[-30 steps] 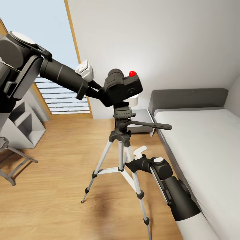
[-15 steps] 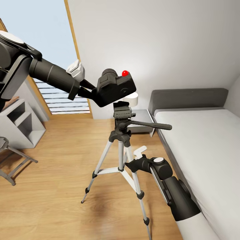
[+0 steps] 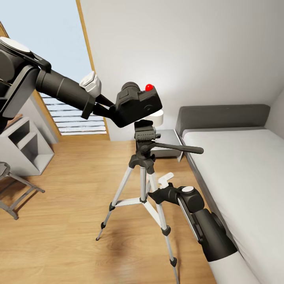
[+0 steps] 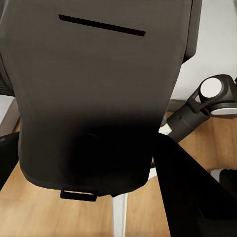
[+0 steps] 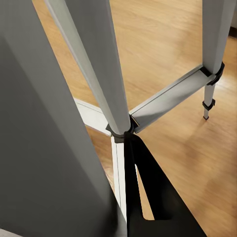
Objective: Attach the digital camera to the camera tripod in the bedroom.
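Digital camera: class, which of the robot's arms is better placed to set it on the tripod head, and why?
Left. Its gripper already holds the digital camera just above the camera tripod head. The right gripper sits low beside the legs, holding one.

digital camera (image 4: 98, 94) — dark back close up, thin slot near edge | right arm (image 4: 205, 101) beyond it | wood floor (image 4: 34, 212) beneath
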